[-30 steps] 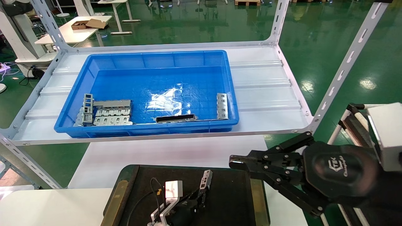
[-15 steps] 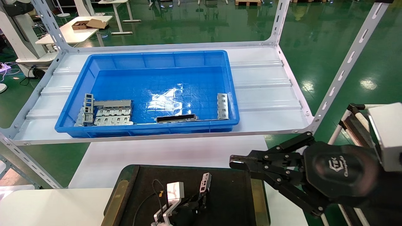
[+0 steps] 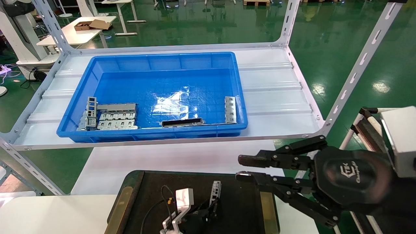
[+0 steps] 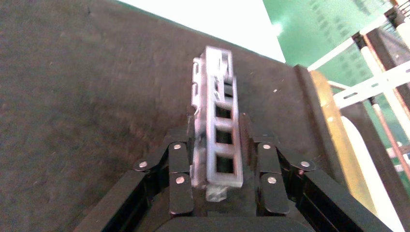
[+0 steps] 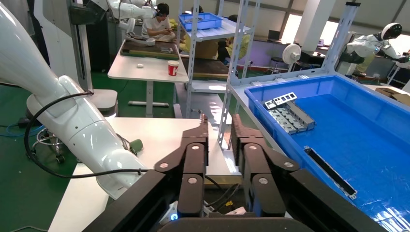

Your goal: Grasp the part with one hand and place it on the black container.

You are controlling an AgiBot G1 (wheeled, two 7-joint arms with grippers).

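Head view gives us the layout: left claw [image 3: 213,208] sits low over the black tray [image 3: 240,195] on the white desk [image 3: 48,211], letting go of the part [image 3: 215,191]. The bar stands up tilted from the fingers, long axis running away from the robot, free end toward the shelf. We can't tell from here if its lower end touches the tray.

Left wrist view adds what head view lacks: the part [image 4: 220,140] loose between both opening fingers [image 4: 180,179] near its rear end, square windows facing the cam, w/ dark tray surface [image 4: 72,96] below and its brass rim at the side.

Right claw [image 3: 248,168] hangs off to the right, beside the tray's right edge, fingers spread a little, holding nothing. Right wrist view shows that gap [image 5: 218,137] plus the blue bin [image 5: 367,140] w/ other metal parts.
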